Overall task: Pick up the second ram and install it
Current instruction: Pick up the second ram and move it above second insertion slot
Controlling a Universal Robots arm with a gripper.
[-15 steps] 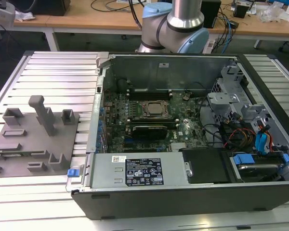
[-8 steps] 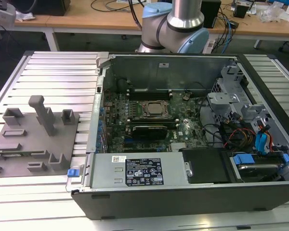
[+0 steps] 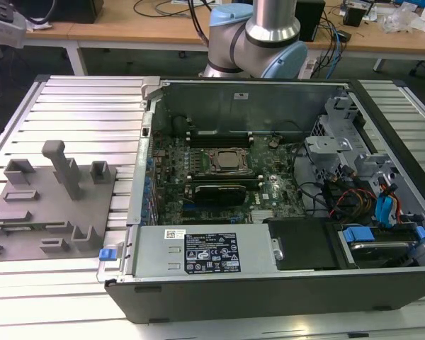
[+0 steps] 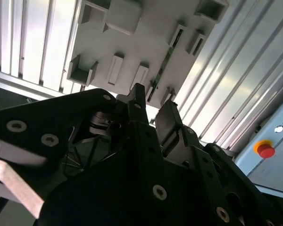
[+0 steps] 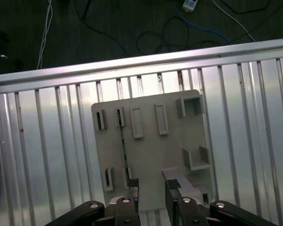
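My gripper [image 5: 153,187] hangs over the gray holder [image 5: 151,155], fingers [image 5: 133,184] spread and empty. The second ram [image 5: 123,148] stands on edge in the holder. Its long axis crosses my closing direction, in line with one finger, not centred in the gap.

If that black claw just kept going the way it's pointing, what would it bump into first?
Most likely the flat grey plastic holder plate: the black gripper points at it, close beside the thin green memory stick. Depth is unclear.

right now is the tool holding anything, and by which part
Nothing: the tool is open over the grey holder, where the second ram sits untouched.
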